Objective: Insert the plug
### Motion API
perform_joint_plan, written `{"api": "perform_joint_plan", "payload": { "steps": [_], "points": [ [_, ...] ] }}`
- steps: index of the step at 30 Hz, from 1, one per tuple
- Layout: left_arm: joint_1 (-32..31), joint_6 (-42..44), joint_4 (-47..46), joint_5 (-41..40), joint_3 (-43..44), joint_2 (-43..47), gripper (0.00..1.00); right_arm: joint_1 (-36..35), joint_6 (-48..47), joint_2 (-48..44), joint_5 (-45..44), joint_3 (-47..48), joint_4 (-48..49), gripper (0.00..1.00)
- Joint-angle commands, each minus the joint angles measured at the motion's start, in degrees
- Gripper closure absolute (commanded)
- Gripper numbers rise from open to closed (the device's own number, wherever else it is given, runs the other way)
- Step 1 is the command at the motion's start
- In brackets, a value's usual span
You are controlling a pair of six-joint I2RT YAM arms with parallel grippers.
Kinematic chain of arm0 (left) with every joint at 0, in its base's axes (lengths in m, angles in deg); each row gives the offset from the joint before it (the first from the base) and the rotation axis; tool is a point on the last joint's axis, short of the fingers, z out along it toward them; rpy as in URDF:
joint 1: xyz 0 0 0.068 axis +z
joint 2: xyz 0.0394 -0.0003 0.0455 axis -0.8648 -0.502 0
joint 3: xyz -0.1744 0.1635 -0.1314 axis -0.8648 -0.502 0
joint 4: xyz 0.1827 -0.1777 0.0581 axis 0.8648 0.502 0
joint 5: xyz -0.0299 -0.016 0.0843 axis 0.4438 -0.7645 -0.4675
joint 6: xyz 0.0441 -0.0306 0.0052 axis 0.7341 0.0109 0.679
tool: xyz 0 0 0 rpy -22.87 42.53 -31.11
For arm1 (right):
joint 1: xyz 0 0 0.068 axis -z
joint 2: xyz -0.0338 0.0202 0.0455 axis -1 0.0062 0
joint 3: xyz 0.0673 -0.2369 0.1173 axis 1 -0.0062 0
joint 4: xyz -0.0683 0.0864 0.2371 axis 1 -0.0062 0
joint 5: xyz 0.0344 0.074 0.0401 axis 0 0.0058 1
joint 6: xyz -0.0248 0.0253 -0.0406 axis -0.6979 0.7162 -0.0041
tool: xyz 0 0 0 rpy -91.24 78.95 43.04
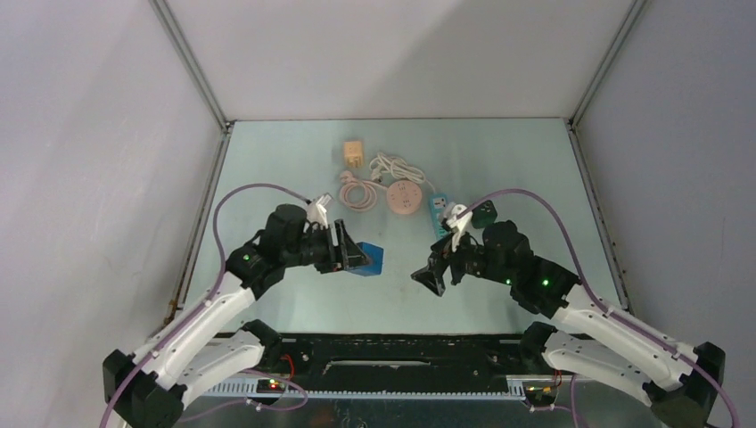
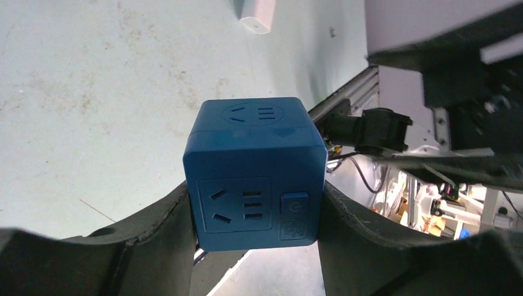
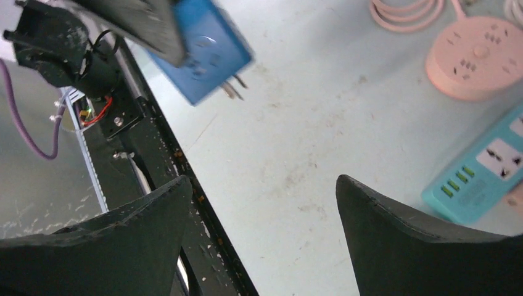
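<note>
At the near centre of the table, your left gripper is clamped on the blue cube plug adapter, one finger pressed to each side face. The left wrist view shows a socket face with a small button toward the camera and a second socket pattern on the face above it. The right wrist view shows its metal prongs sticking out of the far face, away from the left gripper and angled toward the table surface. The cube is clear of the table. Your right gripper sits opposite, near the cube but apart from it, jaws spread wide with nothing between them. Further back lie the teal power strip, just beside the right arm's wrist, then the round pink socket hub with its coiled pink cable to the left. A white cable and a small orange adapter lie behind those.
</note>
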Motion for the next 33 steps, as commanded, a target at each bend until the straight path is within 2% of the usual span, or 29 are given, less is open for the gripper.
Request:
{"api": "perform_joint_plan", "payload": {
  "steps": [1,5,10,16,21,26,33],
  "points": [
    [1.4,2.0,-3.3,6.3,0.5,6.0,1.00,5.9,5.5,-2.3,2.7,-2.0,-0.6,0.11],
    [1.7,-1.0,-9.2,9.8,-0.5,10.9,1.00,11.0,8.2,-2.9,3.2,-3.1,-2.3,0.11],
    [1.8,-4.0,-20.0,14.9,-2.8,15.5,1.00,14.2,8.8,-1.1,2.5,-3.2,-4.3,0.11],
    [1.8,-2.3,-20.0,16.7,-1.3,16.0,1.00,17.2,9.5,1.5,3.2,-3.2,-4.4,0.11],
    [1.8,2.9,-17.3,15.7,-0.2,16.5,1.00,18.7,9.6,4.7,3.6,-3.2,-3.7,0.11],
    [1.8,9.7,-14.8,9.8,0.3,17.6,1.00,22.4,10.2,9.6,5.7,-3.1,-2.0,0.11],
    [1.8,23.3,-9.7,1.9,1.1,20.1,1.00,25.8,7.2,24.5,-0.7,5.6,-5.7,0.11]
  ]
}}
